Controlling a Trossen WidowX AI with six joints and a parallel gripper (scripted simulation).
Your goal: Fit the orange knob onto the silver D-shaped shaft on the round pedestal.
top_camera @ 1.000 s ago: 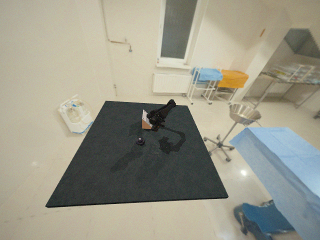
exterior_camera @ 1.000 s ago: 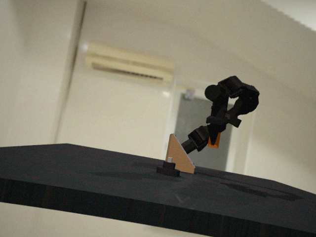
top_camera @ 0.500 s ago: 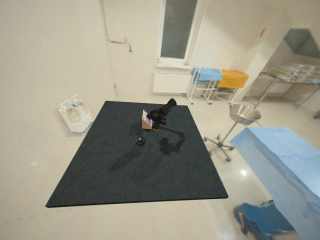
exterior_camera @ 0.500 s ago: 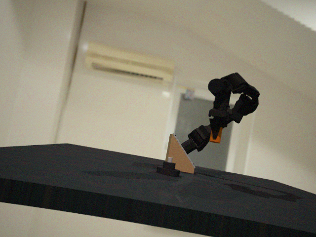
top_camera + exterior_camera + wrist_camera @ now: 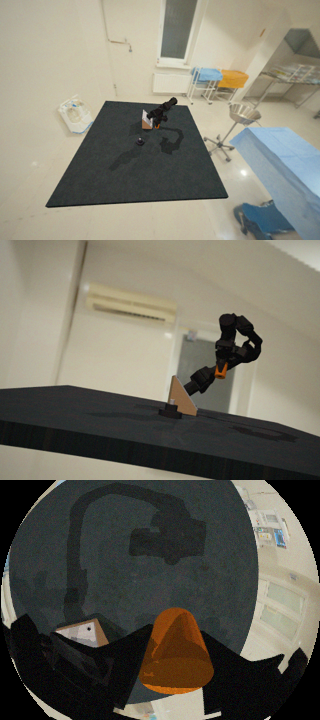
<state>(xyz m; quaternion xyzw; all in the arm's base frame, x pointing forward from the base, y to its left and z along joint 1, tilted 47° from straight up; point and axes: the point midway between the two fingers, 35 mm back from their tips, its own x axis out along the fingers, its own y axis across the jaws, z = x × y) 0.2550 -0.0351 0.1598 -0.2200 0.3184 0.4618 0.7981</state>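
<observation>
My gripper [image 5: 157, 124] [image 5: 221, 368] [image 5: 175, 632] is shut on the orange knob [image 5: 157, 126] [image 5: 223, 373] [image 5: 177, 655], which is held high above the table. In the exterior view the knob's underside shows a small dark hole. Its flat side cannot be made out. The dark round pedestal [image 5: 139, 143] [image 5: 169, 413] stands on the table, to the left of the knob in the top and exterior views. Its silver shaft [image 5: 140, 139] [image 5: 172, 401] points up with nothing on it. The shaft's flat side cannot be made out, and the wrist view does not show the pedestal.
A wedge-shaped mount [image 5: 147, 125] [image 5: 180, 401] [image 5: 101, 632] with wooden sides and a pale sloping face carries the arm. It stands close to the pedestal, behind it in the exterior view. The dark table top [image 5: 155, 180] [image 5: 116, 426] [image 5: 115, 585] bears the arm's shadow.
</observation>
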